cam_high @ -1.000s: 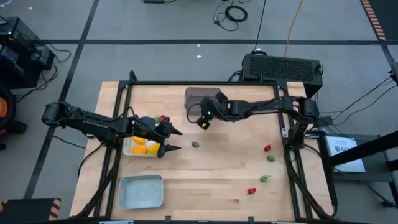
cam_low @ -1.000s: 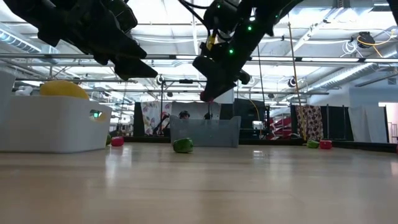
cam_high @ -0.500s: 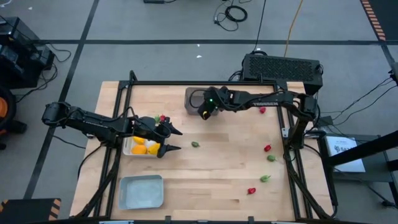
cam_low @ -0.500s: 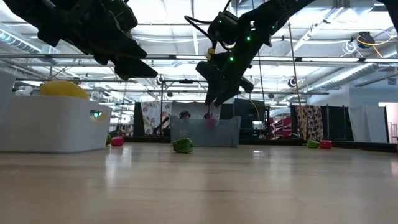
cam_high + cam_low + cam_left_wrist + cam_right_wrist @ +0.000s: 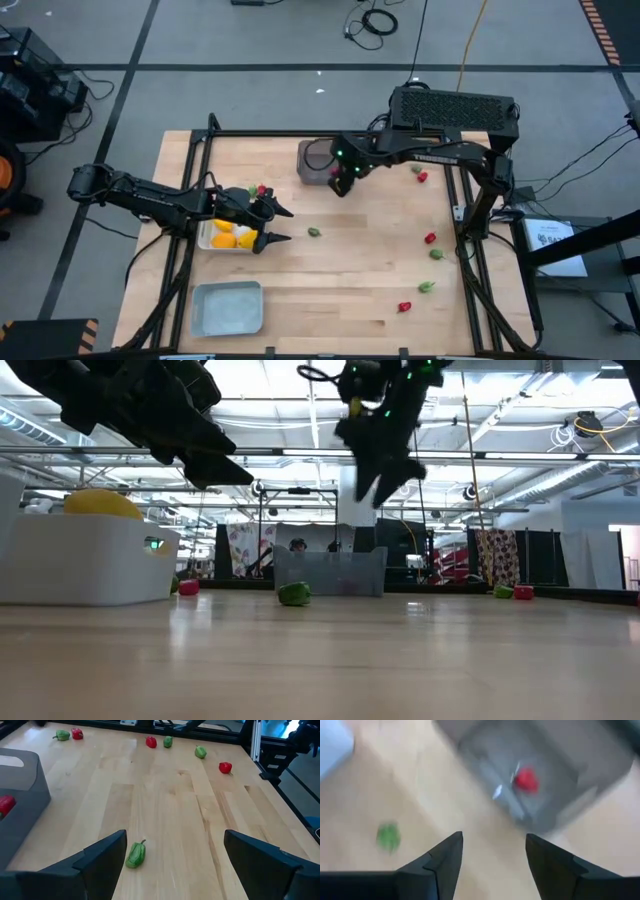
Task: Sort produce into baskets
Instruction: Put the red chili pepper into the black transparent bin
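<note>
Light grey-blue tray (image 5: pixel 227 306): near left corner of the pale wooden surface (image 5: pixel 350 290); nothing to be seen in it, so one class of produce is probably unsorted.
Loose pieces, near right: a small red toy pepper (image 5: pixel 405 307), a small green one (image 5: pixel 427 286), then another green (image 5: pixel 436 254) and red (image 5: pixel 430 238) pair farther back, all well apart from any bin. Risk: these tiny rounded pieces may roll or squirt out from the fingertips if gripped off-centre.
Small green toy pepper (image 5: pixel 135 855): alone mid-surface, just right of the left hand. Risk: a descending finger could knock it away instead of straddling it.
Left hand (image 5: pixel 271 224): spread wide and empty, hovering at the right end of the white shallow tray (image 5: pixel 209 241), which holds yellow-orange rounds (image 5: pixel 233 234). Risk: a low sweep could clip the tray's wall and shift it.
Right hand (image 5: pixel 342 184): fingers apart with nothing between them, raised at the right edge of the dark grey translucent bin (image 5: pixel 312 163).
Dark grey bin: at the far middle, holding a small red piece (image 5: pixel 526 779). Risk: a hand leaving low could snag the rim and drag the bin.
Far red piece (image 5: pixel 422 177): loose, right of the bin.
</note>
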